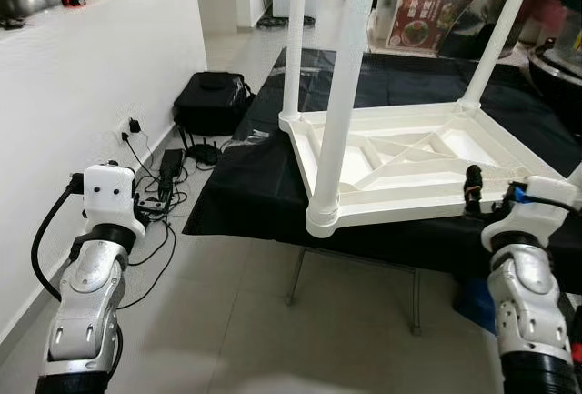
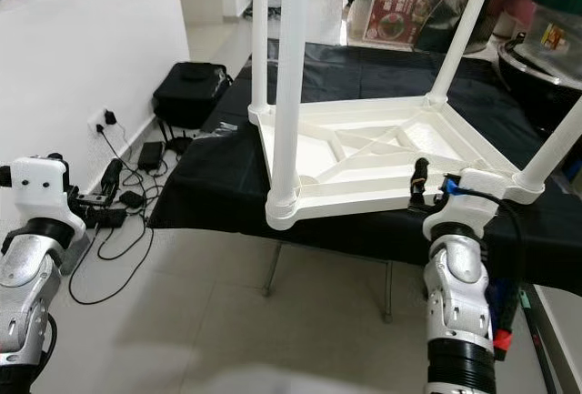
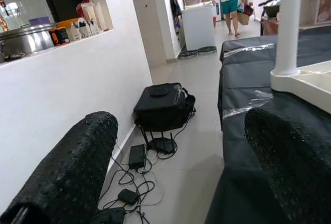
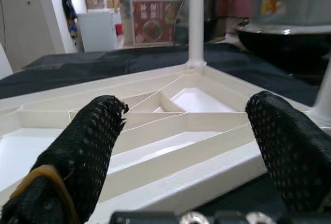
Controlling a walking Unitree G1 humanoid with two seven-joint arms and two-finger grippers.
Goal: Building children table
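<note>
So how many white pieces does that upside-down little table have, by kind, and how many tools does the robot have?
Legs: 4 (near left, far left, far right, near right)
Tabletop: 1
Tools: 2 (left tool, right tool), both open
Total: 7

The silver right arm's black two-fingered gripper [image 4: 186, 146] spreads its fingers wide at the near edge of the upturned white plastic table [image 1: 427, 162]; the silver left arm's black two-fingered gripper [image 3: 181, 167] gapes well left of it.
</note>
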